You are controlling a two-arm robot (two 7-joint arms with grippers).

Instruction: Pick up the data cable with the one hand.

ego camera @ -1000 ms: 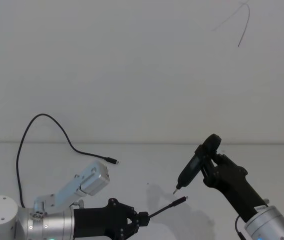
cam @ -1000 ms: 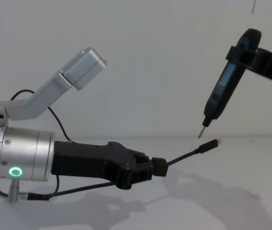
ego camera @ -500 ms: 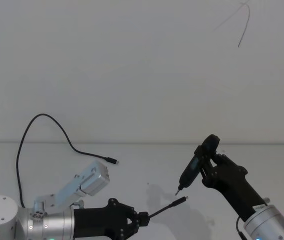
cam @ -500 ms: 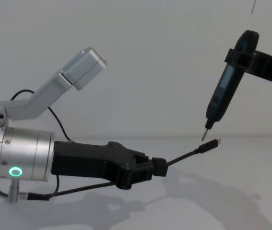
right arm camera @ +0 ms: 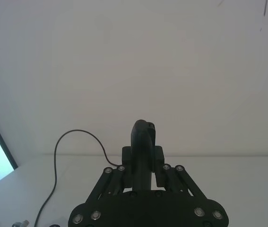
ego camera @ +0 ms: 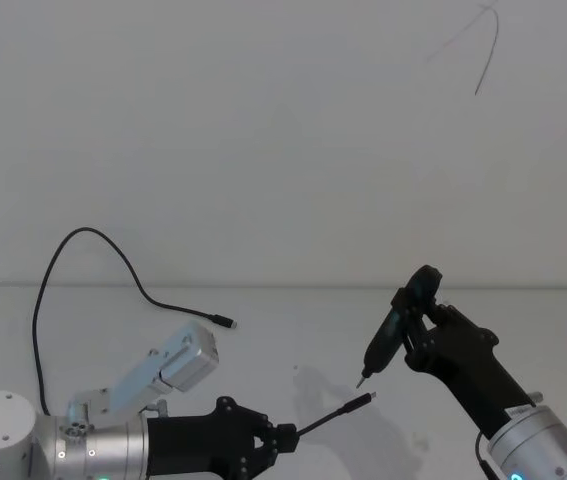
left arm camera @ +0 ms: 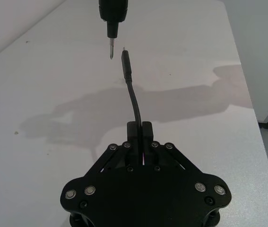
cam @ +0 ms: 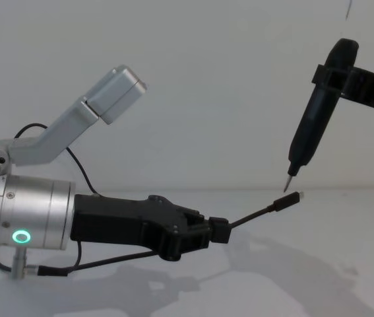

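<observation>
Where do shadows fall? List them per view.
Left wrist view: broad soft shadows cross the table beneath the data cable. Chest view: faint ones lie under the left gripper. Head view: a pale patch beside the cable's tip.

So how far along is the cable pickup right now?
Done: the left gripper is shut on the data cable, its plug end raised above the table. In hand: the right gripper holds the pen-shaped tool, tip close beside the plug. Left: seemingly nothing of the pickup itself.
</observation>
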